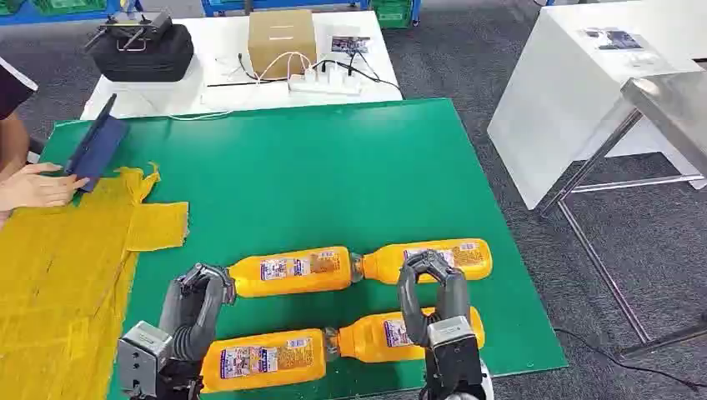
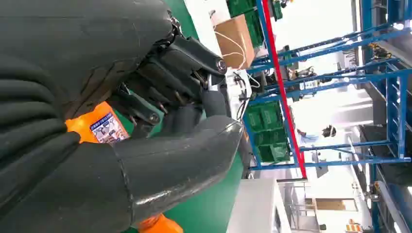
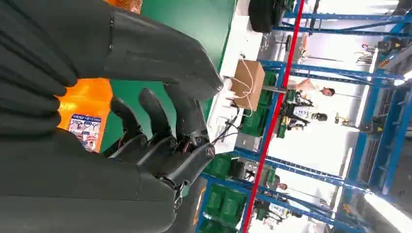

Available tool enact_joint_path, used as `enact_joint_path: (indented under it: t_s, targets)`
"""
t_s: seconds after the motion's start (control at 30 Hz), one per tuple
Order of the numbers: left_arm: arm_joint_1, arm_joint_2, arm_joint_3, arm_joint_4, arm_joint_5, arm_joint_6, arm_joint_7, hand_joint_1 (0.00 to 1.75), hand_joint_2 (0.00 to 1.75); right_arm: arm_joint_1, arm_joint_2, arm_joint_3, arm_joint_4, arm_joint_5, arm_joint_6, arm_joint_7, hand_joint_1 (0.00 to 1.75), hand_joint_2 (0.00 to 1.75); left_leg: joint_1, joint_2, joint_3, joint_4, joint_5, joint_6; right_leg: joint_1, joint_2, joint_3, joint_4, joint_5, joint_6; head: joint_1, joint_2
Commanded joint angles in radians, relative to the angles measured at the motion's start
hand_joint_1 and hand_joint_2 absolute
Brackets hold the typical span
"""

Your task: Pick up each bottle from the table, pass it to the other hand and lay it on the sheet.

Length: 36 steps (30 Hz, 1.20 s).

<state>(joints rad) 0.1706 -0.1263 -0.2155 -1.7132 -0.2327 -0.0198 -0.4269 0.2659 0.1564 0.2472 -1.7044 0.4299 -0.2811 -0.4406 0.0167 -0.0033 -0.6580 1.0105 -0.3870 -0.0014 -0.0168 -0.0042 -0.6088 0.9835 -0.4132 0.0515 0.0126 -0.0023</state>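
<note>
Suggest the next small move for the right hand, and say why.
Probably lower the right hand and close it on the near right bottle: it hovers above the bottles holding nothing, all four bottles lie on the green mat, and the yellow sheet holds none.

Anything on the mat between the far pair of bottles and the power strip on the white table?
In the head view, nothing: between the far bottles and the power strip lies bare green mat, then the white table edge.
</note>
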Motion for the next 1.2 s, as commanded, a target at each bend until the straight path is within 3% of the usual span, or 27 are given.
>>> enact_joint_path:
  t_s: [0.03, 0.07, 0.27, 0.43, 0.47, 0.5, 0.53, 0.57, 0.67, 0.7, 0.73, 0.77, 1.0, 1.07, 1.1, 1.2]
  targets:
    - [-0.087, -0.084, -0.044, 0.428, 0.051, 0.308, -0.091, 1.75, 1.75, -0.242, 0.079, 0.070, 0.582, -0.203, -0.064, 0.045, 1.54, 1.75, 0.000, 0.001, 0.003, -0.001, -0.001, 0.000, 0.000, 0.000, 0.003, -0.001, -0.001, -0.001, 0.000, 0.000]
    - [-0.088, -0.078, -0.049, 0.429, 0.058, 0.315, -0.095, 1.75, 1.75, -0.247, 0.075, 0.079, 0.587, -0.201, -0.080, 0.042, 1.48, 1.75, 0.000, 0.001, 0.005, -0.001, -0.002, 0.001, 0.000, 0.001, 0.005, -0.001, -0.002, -0.002, 0.000, 0.000]
    - [-0.088, -0.078, -0.049, 0.429, 0.058, 0.315, -0.095, 1.75, 1.75, -0.247, 0.075, 0.079, 0.587, -0.201, -0.080, 0.042, 1.75, 1.75, 0.000, 0.001, 0.005, -0.001, -0.002, 0.001, 0.000, 0.001, 0.005, -0.001, -0.002, -0.002, 0.000, 0.000]
    - [-0.088, -0.073, -0.048, 0.422, 0.059, 0.320, -0.097, 1.75, 1.75, -0.250, 0.073, 0.082, 0.585, -0.197, -0.088, 0.042, 1.75, 1.75, 0.000, 0.005, 0.014, -0.009, 0.001, 0.001, 0.000, 0.005, 0.014, -0.009, 0.002, -0.003, 0.000, 0.000]
    - [-0.083, -0.054, -0.048, 0.389, 0.059, 0.334, -0.093, 1.75, 1.75, -0.252, 0.057, 0.096, 0.554, -0.201, -0.095, 0.055, 1.66, 1.75, 0.000, 0.005, 0.012, -0.006, 0.000, 0.000, 0.001, 0.005, 0.011, -0.007, 0.002, -0.002, 0.000, 0.000]
    - [-0.081, -0.048, -0.046, 0.372, 0.057, 0.339, -0.081, 0.00, 1.75, -0.251, 0.049, 0.102, 0.534, -0.194, -0.105, 0.069, 0.00, 0.00, 0.000, 0.005, 0.008, -0.003, 0.000, 0.000, 0.000, 0.003, 0.006, -0.003, 0.002, -0.002, 0.000, 0.000]
    - [-0.088, -0.018, -0.018, 0.326, 0.058, 0.328, -0.047, 0.00, 1.75, -0.281, 0.008, 0.152, 0.473, -0.029, -0.190, 0.015, 0.00, 0.00, 0.000, 0.005, 0.009, -0.003, 0.000, 0.000, 0.000, 0.003, 0.007, -0.003, 0.001, -0.004, 0.000, 0.000]
    - [-0.095, -0.003, 0.026, 0.289, 0.070, 0.266, -0.012, 0.00, 1.75, -0.302, -0.005, 0.143, 0.408, 0.037, -0.167, 0.100, 0.00, 0.00, 0.000, 0.004, 0.005, -0.002, 0.001, 0.001, 0.000, 0.001, 0.003, -0.001, 0.001, -0.004, 0.000, 0.000]
    - [-0.100, -0.025, 0.109, 0.256, 0.049, 0.191, 0.020, 0.00, 1.75, -0.322, -0.010, 0.121, 0.370, 0.123, -0.110, 0.136, 0.00, 0.00, -0.001, 0.005, 0.004, 0.000, 0.001, 0.002, 0.000, 0.003, 0.003, 0.001, 0.001, -0.003, 0.000, 0.000]
    - [-0.102, -0.025, 0.112, 0.256, 0.040, 0.192, 0.018, 0.00, 0.00, -0.323, -0.009, 0.120, 0.373, 0.123, -0.106, 0.135, 0.00, 0.00, 0.000, 0.004, 0.002, 0.000, 0.002, 0.002, 0.001, 0.002, 0.002, 0.000, 0.002, -0.002, 0.000, 0.000]
    - [-0.102, -0.028, 0.118, 0.255, 0.035, 0.194, 0.017, 0.00, 0.00, -0.327, -0.010, 0.122, 0.378, 0.133, -0.103, 0.134, 0.00, 0.00, 0.000, 0.003, 0.003, -0.001, 0.002, 0.002, 0.001, 0.002, 0.002, 0.000, 0.002, -0.002, 0.000, 0.000]
    - [-0.100, -0.030, 0.123, 0.250, 0.025, 0.197, 0.017, 0.00, 0.00, -0.333, -0.005, 0.126, 0.387, 0.158, -0.117, 0.141, 0.00, 1.75, 0.000, 0.003, 0.005, -0.001, 0.001, 0.002, 0.000, 0.002, 0.004, 0.000, 0.001, -0.003, 0.000, 0.000]
    - [-0.098, -0.040, 0.117, 0.236, -0.039, 0.210, 0.025, 0.00, 0.00, -0.369, -0.006, 0.151, 0.430, 0.294, -0.161, 0.206, 0.00, 1.75, 0.000, 0.002, 0.003, -0.001, 0.002, 0.002, 0.001, 0.001, 0.003, 0.000, 0.001, -0.002, 0.000, 0.000]
    - [-0.102, -0.042, 0.118, 0.232, -0.050, 0.195, 0.037, 0.00, 0.00, -0.407, -0.029, 0.202, 0.467, 0.489, -0.185, 0.275, 0.00, 1.75, 0.000, 0.002, 0.005, -0.001, 0.001, 0.003, 0.000, 0.000, 0.005, 0.000, 0.001, -0.003, 0.000, 0.000]
    - [-0.107, -0.042, 0.117, 0.232, -0.054, 0.188, 0.041, 0.00, 1.75, -0.432, -0.042, 0.231, 0.492, 0.592, -0.178, 0.317, 0.00, 1.75, 0.000, 0.003, 0.004, 0.000, 0.001, 0.002, 0.000, 0.001, 0.004, 0.000, 0.001, -0.003, 0.000, 0.000]
    - [-0.134, -0.048, 0.121, 0.235, -0.055, 0.163, 0.048, 0.00, 1.75, -0.522, -0.070, 0.324, 0.596, 0.734, -0.089, 0.374, 0.00, 1.75, 0.000, 0.004, 0.005, -0.001, 0.001, 0.003, 0.001, 0.002, 0.005, 0.000, 0.001, -0.003, 0.000, 0.000]
